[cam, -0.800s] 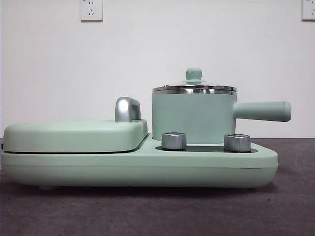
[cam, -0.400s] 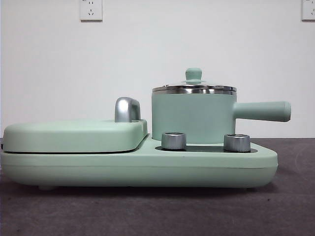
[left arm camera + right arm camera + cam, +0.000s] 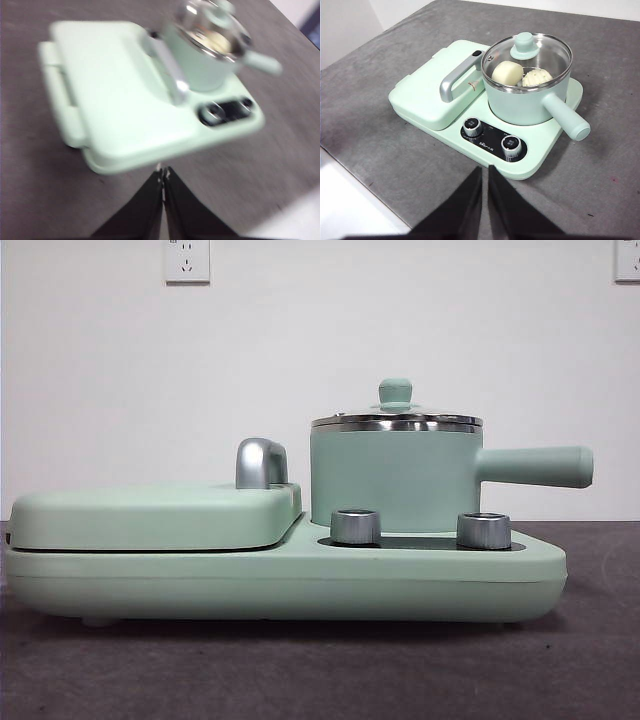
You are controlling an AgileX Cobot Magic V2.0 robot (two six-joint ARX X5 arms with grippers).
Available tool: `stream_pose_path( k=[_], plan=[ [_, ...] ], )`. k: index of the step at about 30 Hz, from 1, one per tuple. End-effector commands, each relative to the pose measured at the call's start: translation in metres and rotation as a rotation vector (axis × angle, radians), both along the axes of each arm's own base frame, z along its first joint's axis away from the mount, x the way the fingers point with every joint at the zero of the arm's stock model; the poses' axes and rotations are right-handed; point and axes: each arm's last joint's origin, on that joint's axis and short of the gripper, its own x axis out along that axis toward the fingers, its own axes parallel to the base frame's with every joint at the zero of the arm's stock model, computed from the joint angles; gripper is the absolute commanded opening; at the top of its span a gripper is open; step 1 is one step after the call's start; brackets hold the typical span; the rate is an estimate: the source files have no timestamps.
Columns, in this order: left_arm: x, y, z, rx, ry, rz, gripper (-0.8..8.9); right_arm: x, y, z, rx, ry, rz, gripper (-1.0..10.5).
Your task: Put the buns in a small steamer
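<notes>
The small steamer (image 3: pixel 527 95) is a mint-green pot with a straight side handle, standing on the right half of the cooker base. Its steel-rimmed glass lid (image 3: pixel 526 52) is on. Through the glass I see both buns inside: the smooth one (image 3: pixel 507 73) and the ridged one (image 3: pixel 537 77) beside it. In the front view the steamer (image 3: pixel 395 475) hides the buns. My right gripper (image 3: pixel 485 172) hovers shut and empty above the table, short of the base's knob side. My left gripper (image 3: pixel 163 175) is shut and empty too, off the base's edge. The left wrist view is blurred, with the steamer (image 3: pixel 205 55) far from the jaws.
The flat mint-green griddle plate (image 3: pixel 150 515) lies closed on the left half of the base, with a steel handle (image 3: pixel 260 462) at its inner edge. Two steel knobs (image 3: pixel 355 526) (image 3: pixel 483 530) stand in front of the pot. Grey table (image 3: pixel 380 140) surrounds the base; its edge is near both grippers.
</notes>
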Motion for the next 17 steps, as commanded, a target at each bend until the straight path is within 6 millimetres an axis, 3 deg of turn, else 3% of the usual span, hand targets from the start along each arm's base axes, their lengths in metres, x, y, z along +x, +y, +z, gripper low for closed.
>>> stream_pose_path(
  k=[1, 6, 11, 17],
  plan=[
    [0.01, 0.004, -0.016, -0.031, -0.056, 0.129, 0.07, 0.001, 0.001, 0.002, -0.001, -0.011, 0.01, 0.2],
    [0.028, 0.014, -0.061, -0.04, -0.234, 0.324, 0.07, 0.001, 0.001, 0.002, -0.001, -0.011, 0.01, 0.2],
    [0.04, 0.021, -0.115, 0.039, -0.34, 0.399, 0.07, 0.001, 0.001, 0.002, -0.001, -0.011, 0.01, 0.2],
    [0.042, 0.023, -0.152, 0.065, -0.356, 0.416, 0.07, 0.001, 0.001, 0.002, -0.001, -0.011, 0.01, 0.2]
  ],
)
